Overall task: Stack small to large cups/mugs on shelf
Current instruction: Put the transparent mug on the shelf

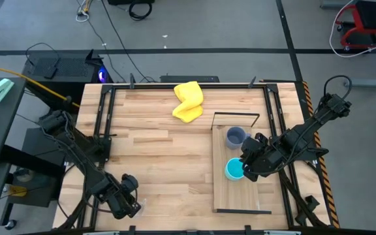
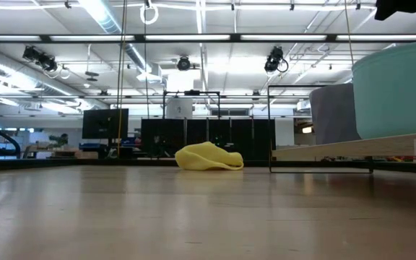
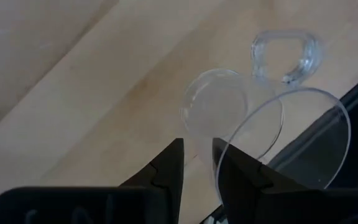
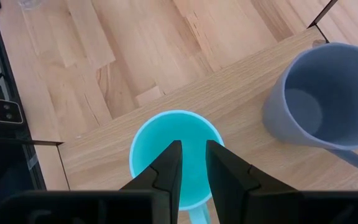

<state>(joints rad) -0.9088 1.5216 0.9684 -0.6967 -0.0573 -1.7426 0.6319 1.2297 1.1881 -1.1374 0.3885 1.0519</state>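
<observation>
grey-blue mug (image 1: 236, 136): upright, open end up, on the shelf (image 1: 224, 196) near its far end | cyan mug (image 1: 234, 170): upright on shelf, just nearer than the grey-blue one, not touching | clear cup (image 3: 229, 112): see-through, handled, tilted, at the table's near left edge | shelf: pale board, black frame, on the table's right

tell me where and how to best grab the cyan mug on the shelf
Grip the cyan mug by its rim wall, coming straight down from above. It stands upright and open-mouthed on the shelf, so one finger can go inside and one outside. The right gripper already hangs over it that way. Keep to the side away from the grey-blue mug standing nearby.
</observation>
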